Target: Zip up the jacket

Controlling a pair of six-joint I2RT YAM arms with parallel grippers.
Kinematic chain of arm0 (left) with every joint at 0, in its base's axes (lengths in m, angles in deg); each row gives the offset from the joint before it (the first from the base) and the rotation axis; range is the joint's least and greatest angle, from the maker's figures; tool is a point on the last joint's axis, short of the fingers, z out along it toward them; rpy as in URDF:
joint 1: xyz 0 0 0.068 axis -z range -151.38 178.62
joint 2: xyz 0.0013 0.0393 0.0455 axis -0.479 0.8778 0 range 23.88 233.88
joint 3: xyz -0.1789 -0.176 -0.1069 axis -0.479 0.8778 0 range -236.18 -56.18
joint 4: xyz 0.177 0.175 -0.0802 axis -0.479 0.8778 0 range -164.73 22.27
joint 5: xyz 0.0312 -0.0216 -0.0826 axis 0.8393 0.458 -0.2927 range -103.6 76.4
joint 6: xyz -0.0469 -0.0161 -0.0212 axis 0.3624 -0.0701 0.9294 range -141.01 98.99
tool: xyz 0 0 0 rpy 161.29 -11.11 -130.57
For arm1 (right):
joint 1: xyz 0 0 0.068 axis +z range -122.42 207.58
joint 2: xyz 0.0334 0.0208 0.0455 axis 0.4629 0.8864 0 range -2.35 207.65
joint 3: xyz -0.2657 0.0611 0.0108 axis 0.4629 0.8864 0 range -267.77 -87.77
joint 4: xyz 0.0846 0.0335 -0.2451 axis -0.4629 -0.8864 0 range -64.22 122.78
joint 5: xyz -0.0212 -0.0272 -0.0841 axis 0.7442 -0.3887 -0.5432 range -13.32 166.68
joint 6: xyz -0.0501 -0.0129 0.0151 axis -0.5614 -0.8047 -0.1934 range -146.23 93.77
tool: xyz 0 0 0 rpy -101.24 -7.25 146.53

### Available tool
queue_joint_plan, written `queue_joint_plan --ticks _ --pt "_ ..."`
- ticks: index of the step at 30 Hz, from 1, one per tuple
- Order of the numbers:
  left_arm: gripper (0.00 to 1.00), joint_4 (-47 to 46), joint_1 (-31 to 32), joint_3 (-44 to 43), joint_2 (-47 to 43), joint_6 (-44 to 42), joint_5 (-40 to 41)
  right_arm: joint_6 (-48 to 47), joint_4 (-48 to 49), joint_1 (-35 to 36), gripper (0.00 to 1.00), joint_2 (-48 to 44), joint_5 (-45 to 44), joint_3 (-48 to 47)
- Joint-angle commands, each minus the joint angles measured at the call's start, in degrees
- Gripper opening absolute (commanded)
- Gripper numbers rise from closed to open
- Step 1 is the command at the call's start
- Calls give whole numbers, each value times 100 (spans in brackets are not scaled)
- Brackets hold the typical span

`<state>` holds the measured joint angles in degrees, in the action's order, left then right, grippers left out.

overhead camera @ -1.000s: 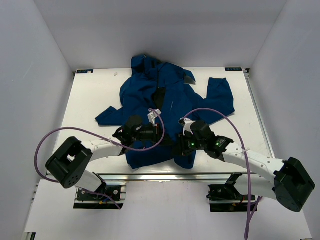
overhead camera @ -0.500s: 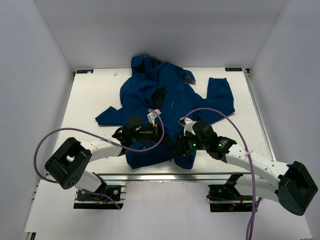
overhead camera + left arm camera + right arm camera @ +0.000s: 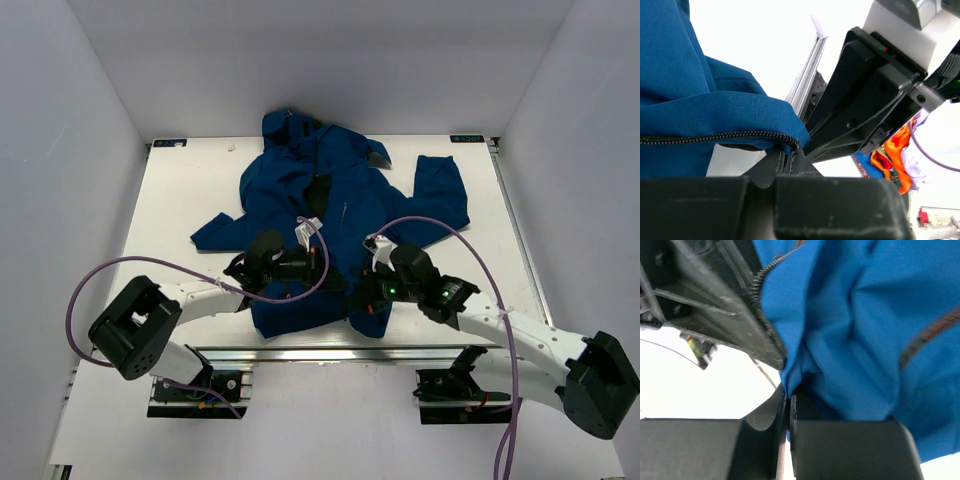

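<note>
Since a second ago the right gripper (image 3: 790,402) has slid slightly nearer the table's (image 3: 180,200) front edge and clenched on a fold of the jacket (image 3: 285,180) hem. The left gripper (image 3: 785,159) stays clamped on the other hem corner, where the black zipper teeth (image 3: 715,136) end. From above both grips are hidden under the wrists; the smooth, creased blue fabric spreads away beyond both grippers, its hood farthest off.
</note>
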<state>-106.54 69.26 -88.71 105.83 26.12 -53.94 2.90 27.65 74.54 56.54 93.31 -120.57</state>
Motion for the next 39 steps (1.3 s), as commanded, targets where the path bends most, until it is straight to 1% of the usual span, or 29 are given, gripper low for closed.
queue_joint_plan --ticks 1,2,3,4,5,6,7,8,9,10,11,12,13,15,18,19,20,22,23,25,26,29,33,35,39 --pt "12 621 31 -296 -241 -344 34 102 -206 -72 0 -439 -764 -104" --pt "40 1207 31 -393 -259 -580 209 102 -426 -186 0 -510 -1183 -156" --pt "62 1395 23 -446 -285 -661 245 102 -880 -265 0 -580 -1370 -261" --pt "80 1728 31 -499 -311 -731 289 111 -1111 -371 0 -720 -1537 -323" --pt "93 1896 23 -517 -390 -819 481 120 -1348 -633 0 -800 -1852 -367" --pt "98 2046 23 -543 -417 -855 561 181 -1768 -775 0 -861 -1977 -464" --pt "98 2483 31 -665 -417 -890 666 190 -1938 -933 0 -966 -2066 -482" --pt "98 2774 49 -771 -382 -1003 789 199 -2088 -1247 0 -1002 -2145 -517" --pt "98 3055 84 -894 -338 -1065 1060 216 -2420 -1399 0 -1020 -2172 -552" --pt "98 3807 128 -1043 -268 -1127 1289 225 -2545 -1565 0 -1038 -2189 -631" --pt "98 4153 250 -1349 -189 -1206 1535 208 -2642 -1854 0 -1046 -2207 -658" --pt "98 4400 312 -1465 -23 -1233 1920 216 -2852 -1988 0 -1029 -2233 -693" --pt "98 4690 365 -1553 66 -1233 2037 156 -2906 -2119 0 -1020 -2251 -745" --pt "97 4789 514 -1703 320 -1207 2135 15 -2846 -2340 0 -1011 -2076 -746" --pt "90 5052 708 -2098 680 -1093 2310 -82 -2740 -2384 0 -976 -1856 -719" --pt "86 5410 769 -2238 951 -1049 2659 -91 -2713 -2393 0 -968 -1847 -711" --pt "83 5579 900 -2379 1085 -1040 2784 -100 -2661 -2393 0 -967 -1786 -658" --pt "80 5921 1024 -2713 1409 -943 3004 -100 -2485 -2402 0 -933 -1707 -605" --pt "79 5984 1138 -2862 1489 -856 3023 -109 -2424 -2411 0 -863 -1489 -596" --pt "78 6011 1261 -2978 1630 -636 3163 -152 -2371 -2411 0 -801 -1381 -570" --pt "78 6020 1331 -3030 1796 -392 3285 -161 -2327 -2411 0 -774 -1329 -553" --pt "78 6108 1332 -3302 2217 75 3436 -205 -2247 -2411 0 -695 -1162 -526" --pt "79 6327 1350 -3698 2675 427 3523 -258 -2186 -2420 0 -817 -1135 -447" --pt "79 6573 1358 -3804 2808 664 3655 -241 -2133 -2411 0 -897 -1109 -403" --pt "81 7205 1429 -4181 3211 1104 4304 -135 -2080 -2411 0 -1125 -1179 -254"
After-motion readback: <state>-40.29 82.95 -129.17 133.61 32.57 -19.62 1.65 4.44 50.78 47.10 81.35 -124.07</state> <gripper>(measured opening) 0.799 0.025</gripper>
